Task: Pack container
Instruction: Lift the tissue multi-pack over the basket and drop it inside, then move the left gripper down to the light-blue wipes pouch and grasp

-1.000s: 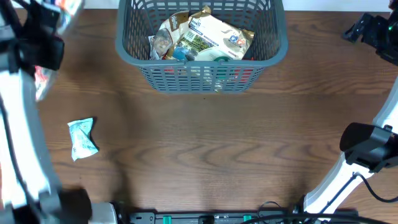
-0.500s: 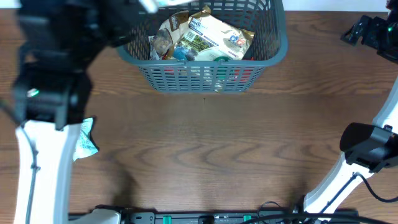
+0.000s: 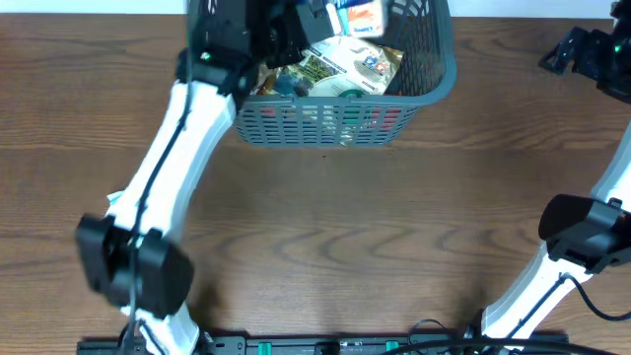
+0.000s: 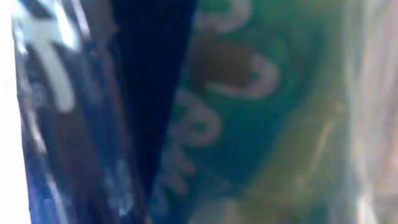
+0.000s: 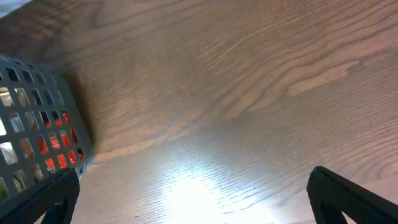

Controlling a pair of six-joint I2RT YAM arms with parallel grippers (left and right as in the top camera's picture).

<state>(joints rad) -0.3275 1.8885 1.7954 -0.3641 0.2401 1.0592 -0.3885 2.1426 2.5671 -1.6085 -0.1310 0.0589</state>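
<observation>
The container [image 3: 441, 77] is a grey slatted basket at the table's far middle, with several snack packets [image 3: 345, 67] lying in it. My left arm reaches over its left rim, and my left gripper [image 3: 314, 18] is shut on a blue, white and orange packet [image 3: 357, 14] held above the basket's inside. In the left wrist view that packet [image 4: 249, 112] fills the frame as a blur, hiding the fingers. My right gripper [image 3: 582, 47] rests at the far right, open, with only bare table between its fingers [image 5: 348, 193]. A corner of the container [image 5: 37, 124] shows in the right wrist view.
A sliver of a pale packet [image 3: 112, 198] on the table at the left shows beside my left arm's white link [image 3: 168, 168]. The right arm's base [image 3: 582, 237] stands at the near right. Dark wood table [image 3: 375, 227] lies between.
My left arm has swung from the far left edge to over the basket, carrying the packet with it. The right arm has not moved.
</observation>
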